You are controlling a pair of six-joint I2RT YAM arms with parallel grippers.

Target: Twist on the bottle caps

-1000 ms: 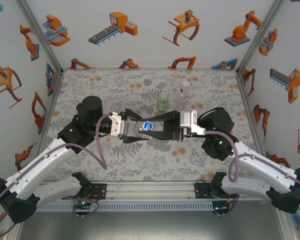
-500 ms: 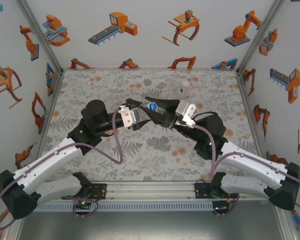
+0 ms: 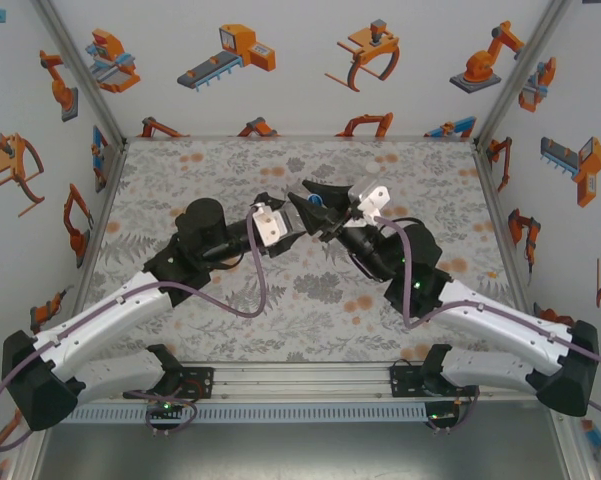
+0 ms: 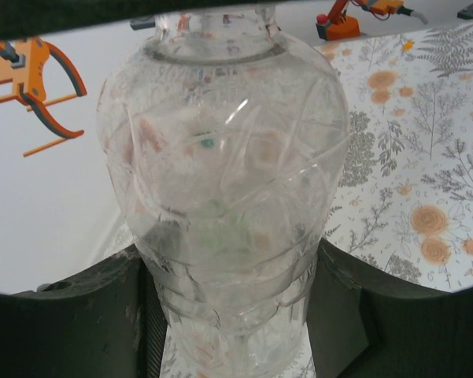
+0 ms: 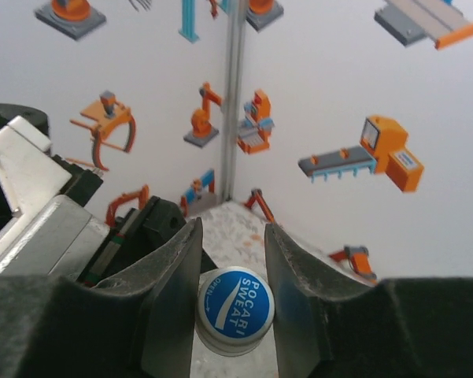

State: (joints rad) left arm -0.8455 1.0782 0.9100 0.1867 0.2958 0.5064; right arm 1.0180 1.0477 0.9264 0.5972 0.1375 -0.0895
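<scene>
Left hand point(image 4: 236, 315) is clamped tight round the belly of a clear bottle point(image 4: 220, 173), held up off the counter point(image 3: 180, 170) over its far middle. Right hand point(image 5: 232, 232) meets it there, fingers snug against both sides of the blue cap point(image 5: 235, 310).

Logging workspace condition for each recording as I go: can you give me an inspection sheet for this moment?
Surface: floral-patterned table, no spills seen.
Job's things: clear bottle held in the air; blue cap printed "Pocari Sweat".
Clutter: nothing seen but a second bottle on the table, behind the right claw.
Grippers: left claw shut on the clear bottle's body; right claw has a finger close on each side of the blue cap, and whether it grips cannot be told.
Cables: left cable and right cable loop loosely beside their arms, no snag seen.
Surroundings: white walls with orange robot pictures; metal frame posts.
</scene>
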